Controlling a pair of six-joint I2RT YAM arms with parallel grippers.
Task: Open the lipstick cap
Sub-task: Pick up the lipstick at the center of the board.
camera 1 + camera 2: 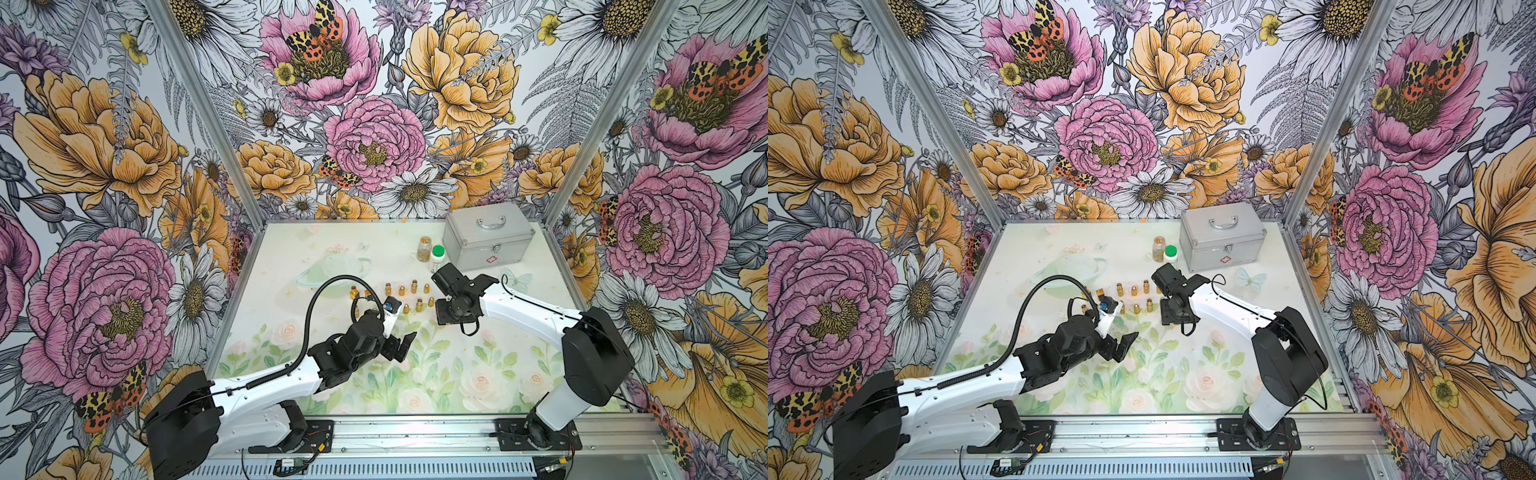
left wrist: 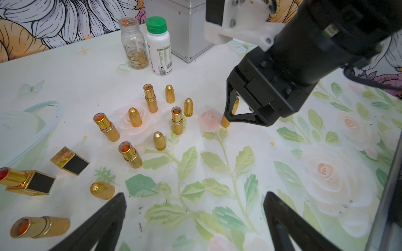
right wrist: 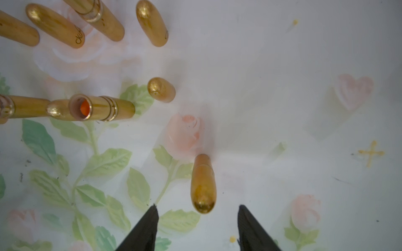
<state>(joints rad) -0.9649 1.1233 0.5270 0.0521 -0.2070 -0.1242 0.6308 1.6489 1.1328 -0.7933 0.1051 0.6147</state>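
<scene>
While the left claw (image 2: 194,195) hangs spread wide and empty above the near part of the table (image 2: 76,76), several gold pieces lie flat just beyond its fingertips. They are a loose rounded cap (image 2: 102,190), an uncapped round tube (image 2: 40,227) showing orange inside, a square lipstick (image 2: 28,182) with a red tip, and a square cap (image 2: 69,160).

Farther on stands a cluster of upright gold pieces. The nearest open tube (image 2: 130,154) stands just beside a bullet-shaped cap (image 2: 159,141), with more tubes and caps behind them.

Set apart from the cluster toward the right arm's side, the capped lipstick (image 3: 202,180) stands upright on the table, cap on. The right claw (image 3: 198,207) reaches down over it with its jaws parted. One finger (image 3: 148,226) stands on each side of the cap, and the right wrist view shows a gap on both sides.

Beyond this stand a clear bottle (image 2: 133,43) and a white bottle with a green lid (image 2: 158,45), close together. A closed metal case (image 1: 488,237) sits at the back of the table.
</scene>
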